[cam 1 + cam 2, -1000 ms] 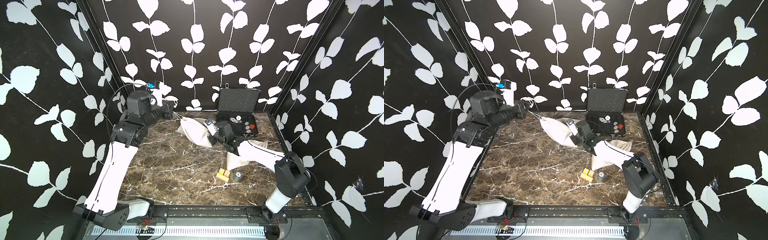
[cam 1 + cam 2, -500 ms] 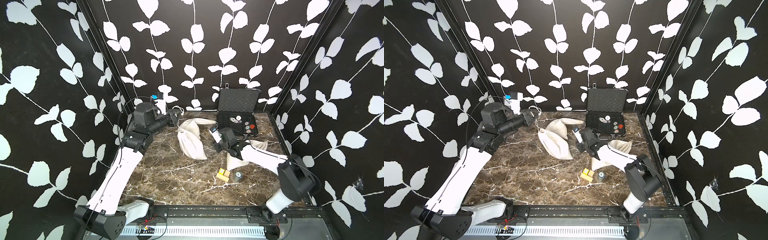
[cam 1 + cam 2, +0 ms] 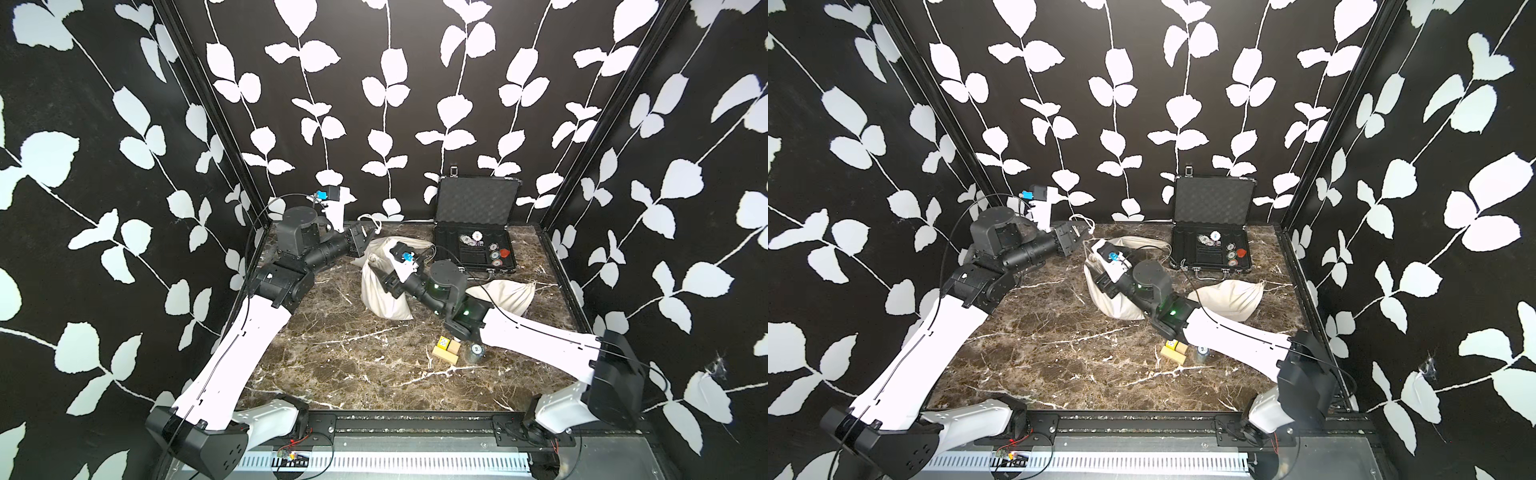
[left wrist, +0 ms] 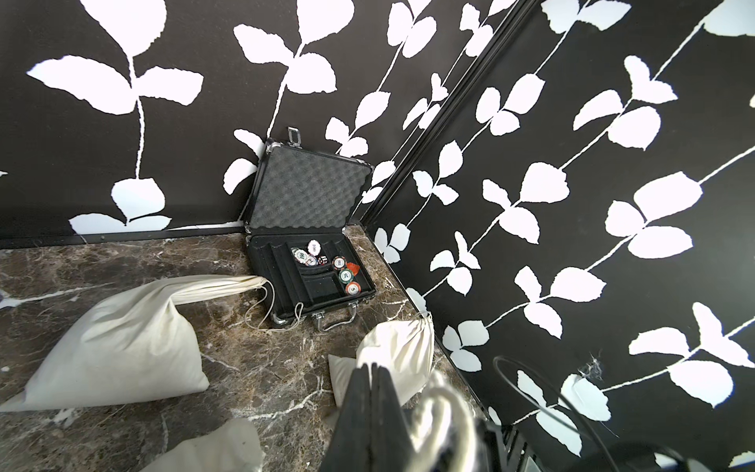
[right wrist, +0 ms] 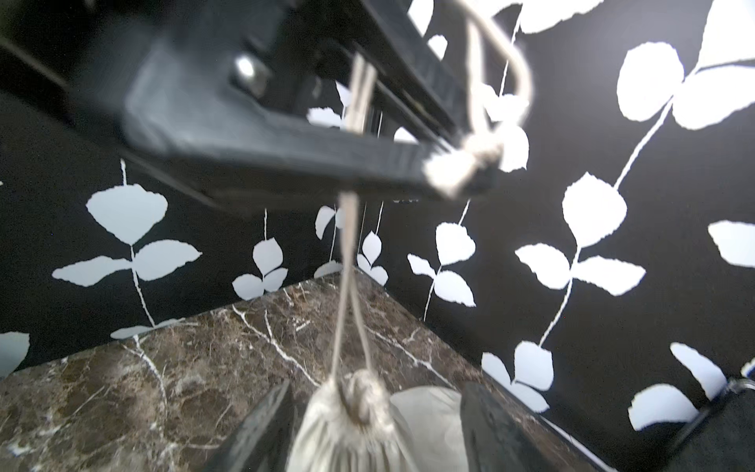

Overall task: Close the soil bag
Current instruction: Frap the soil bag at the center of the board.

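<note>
Now the right gripper (image 5: 374, 402) has sprung open astride the cinched neck (image 5: 347, 425) of the soil bag (image 3: 388, 309), while the left gripper (image 3: 368, 236) stays clamped on the drawstring (image 5: 346, 261); closing looks nearly done.

**A:** What carries everything?

**B:** A dark brown marble counter (image 3: 332, 365) with white veins, seen in both top views.

**A:** What lies on it?

**B:** At centre frame lies a cream soil bag (image 3: 382, 301). To its right is a second cream bag (image 3: 509, 293). Above that stands an open black case (image 3: 451, 249) holding chips (image 3: 478, 241). At lower right are wooden blocks (image 3: 446, 350), beside a small round object (image 3: 475, 351).
</note>
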`<move>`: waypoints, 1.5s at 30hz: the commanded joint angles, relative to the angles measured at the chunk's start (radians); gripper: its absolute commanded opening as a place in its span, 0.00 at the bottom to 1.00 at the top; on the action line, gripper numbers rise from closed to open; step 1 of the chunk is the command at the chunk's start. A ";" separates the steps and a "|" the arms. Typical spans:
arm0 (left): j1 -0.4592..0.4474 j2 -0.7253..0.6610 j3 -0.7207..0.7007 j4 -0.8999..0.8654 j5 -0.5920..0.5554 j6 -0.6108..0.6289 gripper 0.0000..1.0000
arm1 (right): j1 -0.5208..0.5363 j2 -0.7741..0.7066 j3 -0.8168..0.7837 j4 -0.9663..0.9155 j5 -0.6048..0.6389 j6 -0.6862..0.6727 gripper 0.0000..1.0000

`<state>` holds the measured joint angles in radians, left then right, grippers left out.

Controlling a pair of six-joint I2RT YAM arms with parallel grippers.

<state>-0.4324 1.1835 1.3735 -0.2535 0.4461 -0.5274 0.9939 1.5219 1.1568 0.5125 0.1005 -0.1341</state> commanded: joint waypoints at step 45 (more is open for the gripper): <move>0.155 -0.159 0.045 0.014 -0.114 -0.088 0.00 | -0.378 0.279 -0.127 -0.421 0.579 -0.229 0.17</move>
<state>-0.3367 1.1858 1.3518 -0.4530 0.3691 -0.5949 0.8394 1.6836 1.1324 0.5343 0.2047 -0.3824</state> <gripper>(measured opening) 0.044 0.177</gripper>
